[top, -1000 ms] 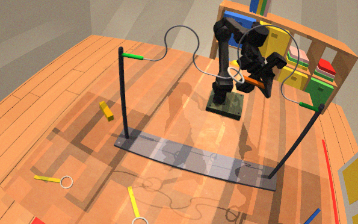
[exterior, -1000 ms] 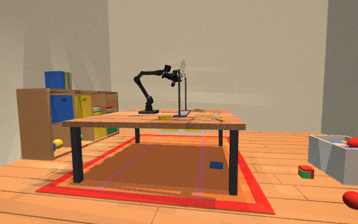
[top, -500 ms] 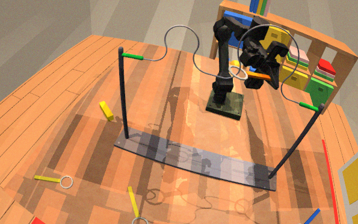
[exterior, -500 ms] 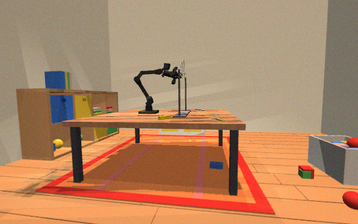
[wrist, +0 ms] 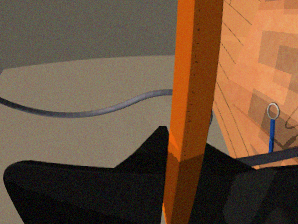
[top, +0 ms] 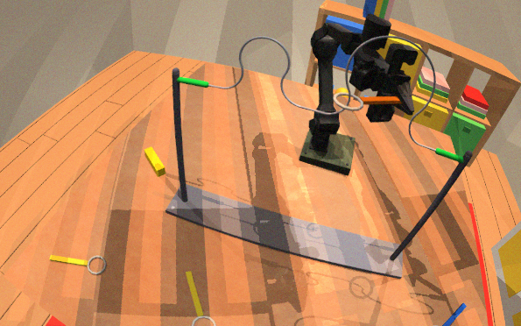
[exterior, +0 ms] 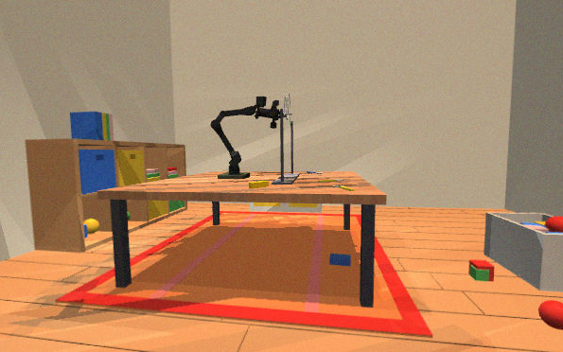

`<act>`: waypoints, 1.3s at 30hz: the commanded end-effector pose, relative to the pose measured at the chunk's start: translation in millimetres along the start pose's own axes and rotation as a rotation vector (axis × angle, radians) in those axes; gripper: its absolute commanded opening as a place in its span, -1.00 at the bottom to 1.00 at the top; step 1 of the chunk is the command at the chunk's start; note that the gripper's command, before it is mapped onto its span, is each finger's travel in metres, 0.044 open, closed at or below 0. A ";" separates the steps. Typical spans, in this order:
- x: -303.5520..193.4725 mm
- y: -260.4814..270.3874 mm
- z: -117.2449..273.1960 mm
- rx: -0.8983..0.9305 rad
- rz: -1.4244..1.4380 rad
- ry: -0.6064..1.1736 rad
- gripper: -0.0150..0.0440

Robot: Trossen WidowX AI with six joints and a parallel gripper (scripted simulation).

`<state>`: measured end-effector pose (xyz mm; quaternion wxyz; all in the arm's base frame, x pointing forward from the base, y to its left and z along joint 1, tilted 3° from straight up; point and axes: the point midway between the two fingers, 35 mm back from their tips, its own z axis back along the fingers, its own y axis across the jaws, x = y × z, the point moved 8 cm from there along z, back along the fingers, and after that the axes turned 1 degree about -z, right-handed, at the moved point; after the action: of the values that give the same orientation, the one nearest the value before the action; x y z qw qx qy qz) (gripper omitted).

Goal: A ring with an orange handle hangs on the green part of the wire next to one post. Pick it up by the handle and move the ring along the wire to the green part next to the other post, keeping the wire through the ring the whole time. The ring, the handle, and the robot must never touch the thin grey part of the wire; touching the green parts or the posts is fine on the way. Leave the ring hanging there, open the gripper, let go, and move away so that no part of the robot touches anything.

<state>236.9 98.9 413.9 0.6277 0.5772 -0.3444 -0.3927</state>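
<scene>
The ring [top: 352,109] is pale, with the grey wire [top: 288,57] [wrist: 75,114] passing through it at the lower left of the big loop. Any ring-to-wire contact is too small to tell. The orange handle [top: 382,100] [wrist: 192,75] points right from the ring in the top view. My gripper [top: 402,100] [wrist: 168,133] is shut on the handle's far end. The ring is out of the wrist view. One green part [top: 193,81] meets the left post [top: 179,131]; the other green part [top: 449,154] meets the right post [top: 431,206].
The big wire loop surrounds my gripper's outline in the top view; the depth between them is unclear. A grey base plate [top: 348,250] joins the posts. A yellow block [top: 154,161] and yellow-handled rings lie on the table. A shelf [top: 503,83] [exterior: 54,189] stands behind the arm.
</scene>
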 end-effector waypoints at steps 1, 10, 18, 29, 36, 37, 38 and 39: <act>0.5 11.6 2.4 0.045 -0.062 0.012 -1.00; 2.9 24.6 5.6 0.099 -0.157 0.025 -1.00; 5.7 34.3 8.6 0.134 -0.221 0.034 -1.00; 9.6 44.4 12.2 0.159 -0.264 0.040 -1.00; 11.3 49.5 13.9 0.153 -0.253 0.038 -1.00; 11.4 50.0 14.0 0.150 -0.248 0.037 -1.00; 11.5 50.5 14.1 0.147 -0.243 0.037 -1.00; 11.6 50.7 14.2 0.146 -0.241 0.036 -1.00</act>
<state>235.1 84.5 460.5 0.5346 0.6671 -0.2842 -0.4341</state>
